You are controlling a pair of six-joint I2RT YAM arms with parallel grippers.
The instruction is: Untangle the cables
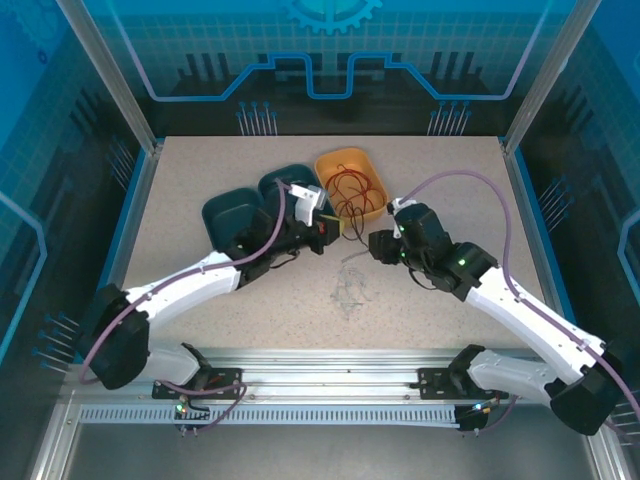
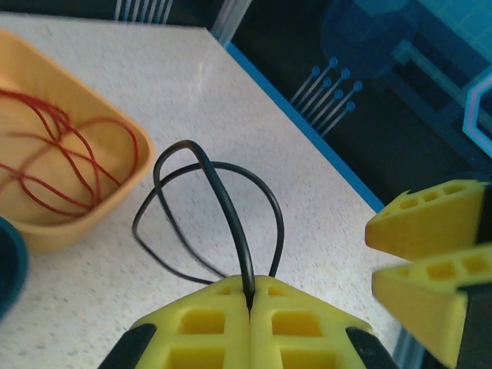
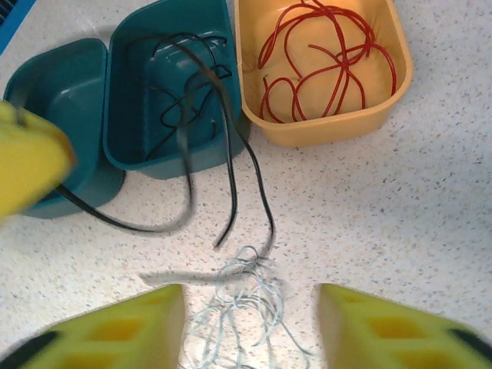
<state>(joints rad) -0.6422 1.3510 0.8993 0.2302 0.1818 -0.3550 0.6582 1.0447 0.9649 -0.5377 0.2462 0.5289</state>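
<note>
Yellow pads of the left gripper [image 2: 250,296] are clenched together on the black cable [image 2: 231,215], which is pinched in the seam between them. From there the cable rises in two overlapping loops above the speckled counter [image 2: 231,92] and bends back down toward the pads. Just to the right of this gripper in the left wrist view are the yellow fingers of the right gripper [image 3: 250,330].

That right gripper is released, its jaws standing apart with nothing clamped between them. On the counter below the gap lies the white cable [image 3: 242,296], a loose, thin tangle spread flat. The free ends of the black cable come down beside the top of that tangle; whether they touch it I cannot tell.

Farther out, the black cable runs back over the nearer teal tray [image 3: 154,157]; part of it is blurred, and I cannot tell whether it lies inside or hangs above. A second teal tray [image 3: 69,84] sits against the first one's left side. On the right of the first one, close against it, is the orange tray [image 3: 323,134], with the red cable [image 3: 330,73] coiled loosely inside it, apart from the other two cables.
</note>
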